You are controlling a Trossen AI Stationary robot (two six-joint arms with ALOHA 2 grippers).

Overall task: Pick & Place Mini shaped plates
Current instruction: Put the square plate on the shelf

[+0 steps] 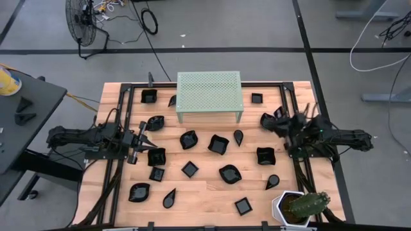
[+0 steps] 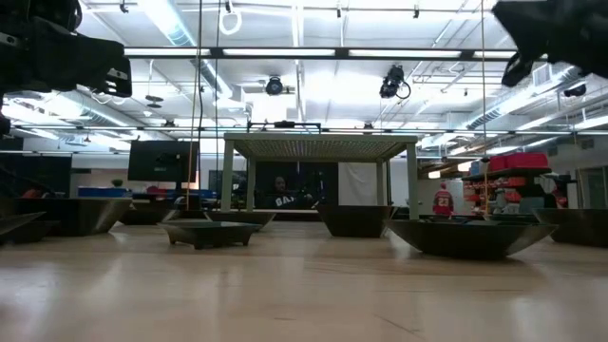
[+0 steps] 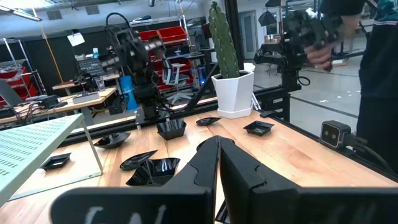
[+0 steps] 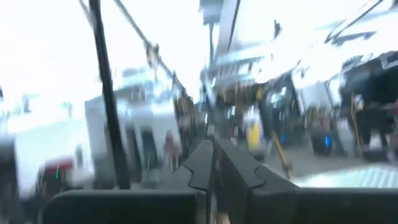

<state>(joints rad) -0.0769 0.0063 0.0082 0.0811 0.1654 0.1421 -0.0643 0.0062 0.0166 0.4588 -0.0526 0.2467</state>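
Note:
Several small glossy black plates lie flat across the wooden table, among them a wavy one (image 1: 222, 144), a square one (image 1: 190, 169) and a teardrop one (image 1: 169, 198). My left gripper (image 1: 149, 140) is over the table's left side, pointing toward the right, with a plate (image 1: 156, 156) just on its near side. In the left wrist view the shut left gripper (image 3: 218, 146) is above the wood, with a plate (image 3: 152, 168) beyond it. My right gripper (image 1: 275, 122) hovers at the right side, and the right wrist view shows it (image 4: 214, 149) shut and facing out into the room.
A pale green perforated stand (image 1: 209, 96) sits at the far middle of the table. A white pot with a cactus (image 1: 292, 208) stands at the near right corner. Black rails (image 1: 290, 96) run along the left and right sides. A person (image 3: 379, 62) stands beyond the near side.

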